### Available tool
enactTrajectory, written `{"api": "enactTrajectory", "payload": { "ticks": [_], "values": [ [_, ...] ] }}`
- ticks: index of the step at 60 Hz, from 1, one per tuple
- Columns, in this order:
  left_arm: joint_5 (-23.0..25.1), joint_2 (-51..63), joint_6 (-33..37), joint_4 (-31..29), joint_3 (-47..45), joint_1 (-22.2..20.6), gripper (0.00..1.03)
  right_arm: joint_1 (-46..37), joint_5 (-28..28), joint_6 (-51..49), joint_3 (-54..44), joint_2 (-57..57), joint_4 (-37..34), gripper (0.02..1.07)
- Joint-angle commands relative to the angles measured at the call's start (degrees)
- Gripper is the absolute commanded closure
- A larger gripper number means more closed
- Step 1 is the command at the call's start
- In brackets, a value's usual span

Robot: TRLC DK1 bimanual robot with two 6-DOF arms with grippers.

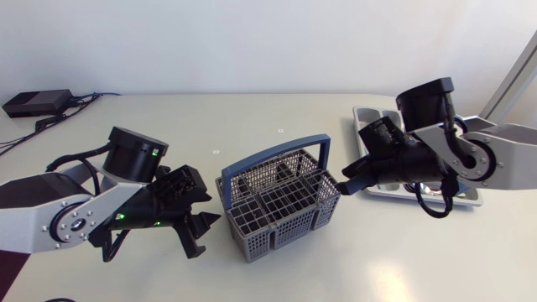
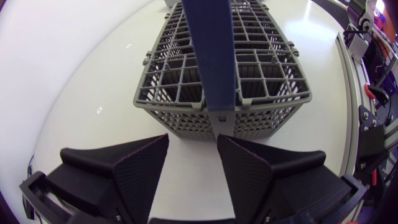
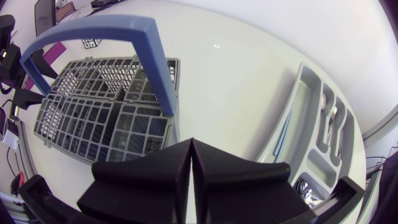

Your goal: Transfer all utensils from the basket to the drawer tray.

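Grey mesh basket [image 1: 252, 242], blue handle [image 1: 277, 156] up, stands upright; grey drawer tray [image 1: 367, 112] nearby holds utensils [image 3: 331, 116], spoons perhaps.

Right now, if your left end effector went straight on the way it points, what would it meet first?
Probably the near end wall of the grey plastic mesh basket, where its blue handle joins; only bare white table separates it from the open left end effector.

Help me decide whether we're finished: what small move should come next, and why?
Probably retract the right gripper, shut and empty beside the basket. Every basket compartment in view looks empty, and utensils lie in the tray, so nothing seems left to pick.
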Motion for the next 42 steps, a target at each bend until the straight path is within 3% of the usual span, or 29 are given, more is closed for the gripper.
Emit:
{"api": "enactTrajectory", "payload": {
  "ticks": [1, 11, 42],
  "values": [
    [0.34, 1.51, -1.21, 0.54, 2.22, -0.43, 0.46, 0.54, 0.07, 0.43, -0.79, 2.72, 0.26, 1.01],
    [0.34, 3.18, -1.13, 1.15, 3.63, 0.53, 0.46, 5.81, 0.07, 1.93, -0.61, 3.25, -1.58, 1.02],
    [7.72, 13.47, 1.86, 1.68, 12.33, 12.31, 0.46, 15.75, 2.8, 5.62, 4.4, 7.82, -3.78, 1.02]
  ]
}}
